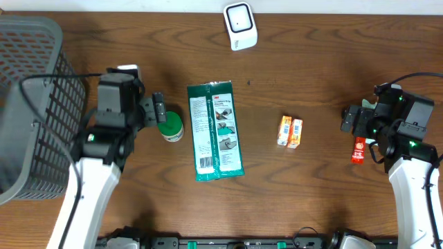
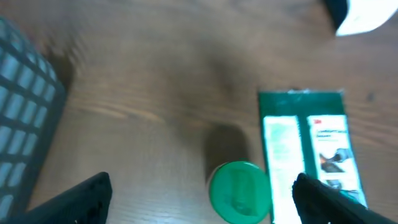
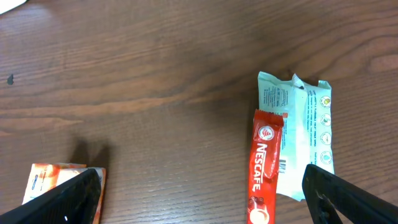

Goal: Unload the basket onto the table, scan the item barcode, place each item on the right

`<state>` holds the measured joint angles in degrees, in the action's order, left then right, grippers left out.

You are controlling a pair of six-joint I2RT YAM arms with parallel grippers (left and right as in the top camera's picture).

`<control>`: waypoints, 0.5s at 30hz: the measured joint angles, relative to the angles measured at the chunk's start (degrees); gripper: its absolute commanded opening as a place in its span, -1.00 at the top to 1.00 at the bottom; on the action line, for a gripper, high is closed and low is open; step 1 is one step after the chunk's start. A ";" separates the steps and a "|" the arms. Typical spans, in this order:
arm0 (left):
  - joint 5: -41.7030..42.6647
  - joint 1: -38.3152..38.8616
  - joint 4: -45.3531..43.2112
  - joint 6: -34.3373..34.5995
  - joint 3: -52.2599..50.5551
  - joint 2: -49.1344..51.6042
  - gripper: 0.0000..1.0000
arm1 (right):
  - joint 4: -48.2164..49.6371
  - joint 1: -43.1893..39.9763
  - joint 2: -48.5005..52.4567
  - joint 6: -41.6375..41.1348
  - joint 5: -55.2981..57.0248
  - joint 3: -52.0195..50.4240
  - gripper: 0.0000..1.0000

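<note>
A white barcode scanner point(image 1: 239, 26) stands at the table's far edge. A small jar with a green lid point(image 1: 169, 127) sits left of a flat green 3M packet point(image 1: 216, 130). My left gripper point(image 1: 158, 111) hangs open right by the jar. In the left wrist view the lid point(image 2: 239, 191) lies between the spread fingers, nearer the right one, and the left gripper point(image 2: 199, 198) holds nothing. My right gripper point(image 3: 202, 193) is open and empty. A red Nescafe stick point(image 3: 264, 168) and a white sachet point(image 3: 308, 124) lie toward its right finger.
A grey mesh basket point(image 1: 28, 104) fills the left edge of the table. Two small orange boxes point(image 1: 290, 132) lie side by side between the green packet and the right arm point(image 1: 387, 121). The Nescafe stick point(image 1: 358, 149) pokes out beside that arm.
</note>
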<state>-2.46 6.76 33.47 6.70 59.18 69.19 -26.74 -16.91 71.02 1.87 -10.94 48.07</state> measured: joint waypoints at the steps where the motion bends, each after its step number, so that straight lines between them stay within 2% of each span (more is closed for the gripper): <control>1: 0.31 -0.42 0.00 -0.02 0.00 1.88 0.02 | 0.00 -0.02 0.00 0.00 0.00 0.00 -0.99; 5: 0.85 -1.64 -0.09 -0.92 0.00 9.35 0.26 | 0.02 -0.02 0.00 0.02 0.00 0.00 -0.99; 8: 1.05 -2.67 -0.70 -0.87 0.00 14.64 0.35 | 0.00 -0.02 0.00 0.00 0.00 0.00 -0.98; 15: 7.15 -4.42 -0.33 -0.96 0.00 19.96 0.36 | 0.00 -0.02 0.00 0.00 0.00 0.00 -0.99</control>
<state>4.69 2.35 33.15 5.74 59.18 89.14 -26.74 -16.93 71.02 1.87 -10.94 48.07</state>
